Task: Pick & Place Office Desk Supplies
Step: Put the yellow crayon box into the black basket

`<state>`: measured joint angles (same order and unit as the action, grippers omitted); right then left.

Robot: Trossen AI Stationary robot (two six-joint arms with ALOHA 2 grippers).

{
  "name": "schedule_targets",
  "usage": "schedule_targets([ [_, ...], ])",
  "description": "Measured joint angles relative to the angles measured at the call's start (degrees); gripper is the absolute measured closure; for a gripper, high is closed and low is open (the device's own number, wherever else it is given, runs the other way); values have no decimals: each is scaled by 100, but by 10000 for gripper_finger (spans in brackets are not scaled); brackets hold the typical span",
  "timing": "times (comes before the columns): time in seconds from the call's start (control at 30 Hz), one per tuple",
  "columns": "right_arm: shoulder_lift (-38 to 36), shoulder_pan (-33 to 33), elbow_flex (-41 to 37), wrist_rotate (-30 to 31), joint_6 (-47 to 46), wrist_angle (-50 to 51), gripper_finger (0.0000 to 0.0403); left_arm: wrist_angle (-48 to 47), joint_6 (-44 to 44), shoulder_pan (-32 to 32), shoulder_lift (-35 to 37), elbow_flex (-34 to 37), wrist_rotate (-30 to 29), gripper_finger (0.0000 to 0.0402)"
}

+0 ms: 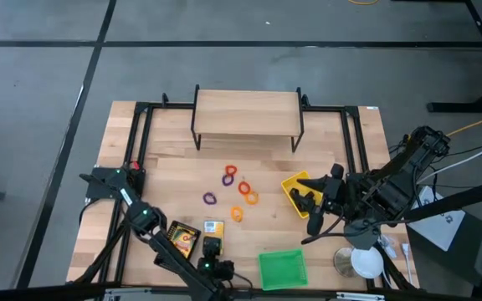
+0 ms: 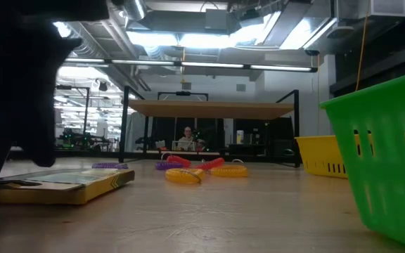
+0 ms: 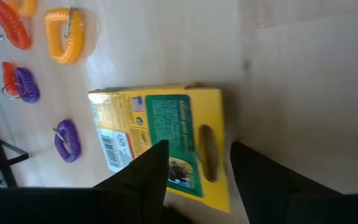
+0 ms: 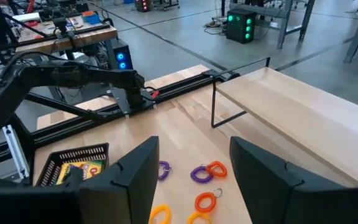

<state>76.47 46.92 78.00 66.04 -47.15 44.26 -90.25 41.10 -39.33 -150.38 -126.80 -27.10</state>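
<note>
A flat yellow printed box point(image 3: 160, 143) lies on the table near its front edge point(image 1: 213, 227). My left gripper point(image 3: 197, 171) is open and slants down over the box's near end. One finger point(image 3: 148, 174) stands over the box face, the other point(image 3: 260, 180) beside its edge; I see no touch. Purple, red and orange rings point(image 1: 237, 188) lie loose at mid-table. A second yellow box lies in the black mesh tray point(image 1: 182, 239). My right gripper point(image 1: 312, 201) hangs open, high over the yellow bin point(image 1: 293, 186).
A green bin point(image 1: 281, 269) stands at the front, right of the left gripper. A wooden riser point(image 1: 248, 113) stands at the back. Black frame rails point(image 1: 136, 142) run along both sides. A white cup point(image 1: 366, 261) sits at the front right.
</note>
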Motion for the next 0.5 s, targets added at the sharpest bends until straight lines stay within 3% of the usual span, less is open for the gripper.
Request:
schedule_targets([
  [0.37,-2,0,0,-96,21,10,204,-26,2,342,-1,4,113,233],
  [0.5,-2,0,0,-97,21,8,204,24,48,369,1,4,271,285],
])
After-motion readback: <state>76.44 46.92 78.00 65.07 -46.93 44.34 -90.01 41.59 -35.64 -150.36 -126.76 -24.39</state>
